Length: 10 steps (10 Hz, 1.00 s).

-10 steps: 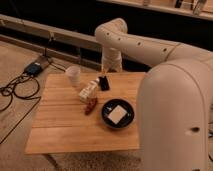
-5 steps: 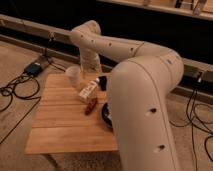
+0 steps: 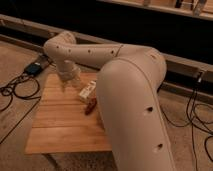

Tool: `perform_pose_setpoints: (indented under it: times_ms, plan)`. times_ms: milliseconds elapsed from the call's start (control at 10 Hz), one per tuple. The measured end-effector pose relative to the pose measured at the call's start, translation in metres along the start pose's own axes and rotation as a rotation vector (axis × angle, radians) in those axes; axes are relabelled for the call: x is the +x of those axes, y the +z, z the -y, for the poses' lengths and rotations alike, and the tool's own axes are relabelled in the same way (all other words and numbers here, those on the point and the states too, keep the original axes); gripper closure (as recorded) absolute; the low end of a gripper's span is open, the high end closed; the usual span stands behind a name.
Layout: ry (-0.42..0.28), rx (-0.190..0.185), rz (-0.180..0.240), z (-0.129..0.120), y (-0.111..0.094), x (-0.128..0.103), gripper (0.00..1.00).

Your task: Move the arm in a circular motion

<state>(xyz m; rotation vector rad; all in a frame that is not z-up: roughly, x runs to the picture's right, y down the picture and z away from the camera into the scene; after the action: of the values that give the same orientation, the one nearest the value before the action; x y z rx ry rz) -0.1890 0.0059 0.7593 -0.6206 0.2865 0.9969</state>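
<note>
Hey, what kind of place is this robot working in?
Probably a lab or test area: a small wooden table, loose cables on the floor, and the arm with its gripper over the table.

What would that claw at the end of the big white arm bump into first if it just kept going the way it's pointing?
The gripper hangs at the table's far left corner, pointing down. Going straight on, it would probably meet the white cup first. The cup seen earlier there is hidden behind the arm, so depth is uncertain.
</note>
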Motion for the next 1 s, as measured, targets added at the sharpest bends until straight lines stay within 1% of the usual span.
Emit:
perform_pose_setpoints:
  times_ms: [100,200,300,400,600,700,800,900,1000]
  plan:
    - [-0.049,-0.017,-0.007,-0.022,0.000,0.019,0.35]
    - [-0.074,-0.025,-0.014,-0.034,0.001,0.038,0.35]
    - [-0.095,-0.038,-0.028,-0.045,0.002,0.063,0.35]
    - [-0.099,-0.047,-0.038,-0.050,0.002,0.080,0.35]
    - [-0.072,-0.067,-0.056,-0.051,0.002,0.119,0.35]
    - [-0.040,-0.080,-0.057,-0.045,0.001,0.134,0.35]
    - [0.010,-0.088,-0.058,-0.031,-0.001,0.147,0.35]
    - [0.065,-0.090,-0.055,-0.013,-0.003,0.158,0.35]
    - [0.127,-0.089,-0.050,0.010,-0.006,0.169,0.35]
